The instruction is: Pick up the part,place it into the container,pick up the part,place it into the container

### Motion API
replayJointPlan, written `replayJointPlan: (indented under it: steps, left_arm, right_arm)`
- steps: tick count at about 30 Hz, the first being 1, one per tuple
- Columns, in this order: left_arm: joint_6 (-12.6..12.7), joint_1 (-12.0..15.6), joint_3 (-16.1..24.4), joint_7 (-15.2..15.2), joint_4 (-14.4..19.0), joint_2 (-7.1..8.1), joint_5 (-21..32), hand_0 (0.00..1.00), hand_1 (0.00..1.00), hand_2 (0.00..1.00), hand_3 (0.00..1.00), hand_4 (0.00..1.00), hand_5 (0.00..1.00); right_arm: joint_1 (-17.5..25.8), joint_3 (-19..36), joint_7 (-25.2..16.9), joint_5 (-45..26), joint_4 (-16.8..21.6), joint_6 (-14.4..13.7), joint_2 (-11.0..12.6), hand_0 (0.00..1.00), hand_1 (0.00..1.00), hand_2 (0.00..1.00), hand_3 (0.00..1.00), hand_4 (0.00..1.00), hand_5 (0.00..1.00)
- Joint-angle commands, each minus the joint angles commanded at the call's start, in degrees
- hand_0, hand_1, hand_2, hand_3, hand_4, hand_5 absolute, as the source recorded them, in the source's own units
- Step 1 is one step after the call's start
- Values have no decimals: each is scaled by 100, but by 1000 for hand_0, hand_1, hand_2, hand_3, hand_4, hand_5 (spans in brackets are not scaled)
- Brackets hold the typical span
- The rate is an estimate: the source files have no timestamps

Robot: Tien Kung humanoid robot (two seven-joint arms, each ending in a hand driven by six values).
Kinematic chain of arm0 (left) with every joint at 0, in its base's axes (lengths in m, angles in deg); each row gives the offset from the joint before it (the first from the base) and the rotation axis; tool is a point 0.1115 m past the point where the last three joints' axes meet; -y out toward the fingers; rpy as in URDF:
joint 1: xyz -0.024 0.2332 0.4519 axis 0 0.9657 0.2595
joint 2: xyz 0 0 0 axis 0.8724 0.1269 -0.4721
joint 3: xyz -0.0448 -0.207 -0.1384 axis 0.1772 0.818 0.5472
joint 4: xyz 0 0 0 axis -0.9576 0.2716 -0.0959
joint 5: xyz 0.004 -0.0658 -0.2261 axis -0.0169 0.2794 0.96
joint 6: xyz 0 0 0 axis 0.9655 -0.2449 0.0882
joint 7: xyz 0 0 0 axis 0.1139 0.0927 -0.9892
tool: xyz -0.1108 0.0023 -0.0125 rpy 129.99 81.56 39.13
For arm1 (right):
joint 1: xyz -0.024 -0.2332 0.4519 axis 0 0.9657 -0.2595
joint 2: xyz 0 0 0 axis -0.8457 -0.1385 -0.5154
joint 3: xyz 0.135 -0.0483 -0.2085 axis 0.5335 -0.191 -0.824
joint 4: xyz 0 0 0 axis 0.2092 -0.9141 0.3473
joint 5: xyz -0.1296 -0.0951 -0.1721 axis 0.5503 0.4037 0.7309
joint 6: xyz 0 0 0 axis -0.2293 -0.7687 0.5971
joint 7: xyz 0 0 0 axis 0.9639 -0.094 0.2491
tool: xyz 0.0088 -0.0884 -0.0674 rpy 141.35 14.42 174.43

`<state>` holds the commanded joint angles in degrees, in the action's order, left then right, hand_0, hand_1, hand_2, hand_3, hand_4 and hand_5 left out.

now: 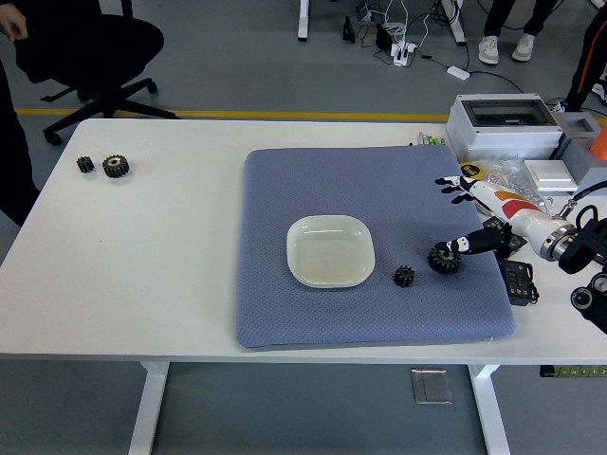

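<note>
nothing of the task looks done yet: the white dish [330, 250] sits empty at the middle of the blue mat [370, 180], and both picks and both placings appear still ahead. going from the near side outward, two dark gears lie on the mat at about four o'clock from the dish: a small gear [404, 276], just beside the dish's corner, and a large gear [444, 259] a little farther right. the right hand [486, 214] comes in from three o'clock, its fingers spread and holding nothing, with one dark fingertip [462, 245] reaching down to the large gear's edge, touching or nearly so; i cannot tell which. i judge this to be the approach to the first pick. the left hand does not show. farther off, at ten o'clock from the dish and well apart from the mat, a second pair of gears [106, 166] rests on the bare white table [142, 284], one small and one large. at two o'clock stands a grey box [503, 128] with clutter beside it. count: four gears, two on the mat and two off it, one dish, one mat.
</note>
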<state>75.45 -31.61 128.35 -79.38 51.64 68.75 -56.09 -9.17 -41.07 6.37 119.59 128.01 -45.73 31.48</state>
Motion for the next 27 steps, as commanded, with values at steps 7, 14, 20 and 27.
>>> replayJointPlan:
  steps: [7,14,20,27]
  left_arm:
    - [16,-21,-76,-2,0,0,45,811,845,842,598,722,652]
    - [26,-43,-172,38,0,0,61,811,845,843,596,722,653]
    - [19,-52,-251,59,0,0,90,809,842,841,596,722,654]
    - [20,-55,-281,81,0,0,90,805,833,839,596,720,650]
  right_arm:
    - [-138,-167,209,328,88,244,31,763,739,792,792,998,249]
    - [-400,-586,270,569,-29,382,0,797,761,809,802,998,246]
    - [-660,-980,339,763,-296,481,-70,802,759,801,805,998,238]
    - [-849,-1339,319,602,-783,433,-303,785,749,787,794,998,235]
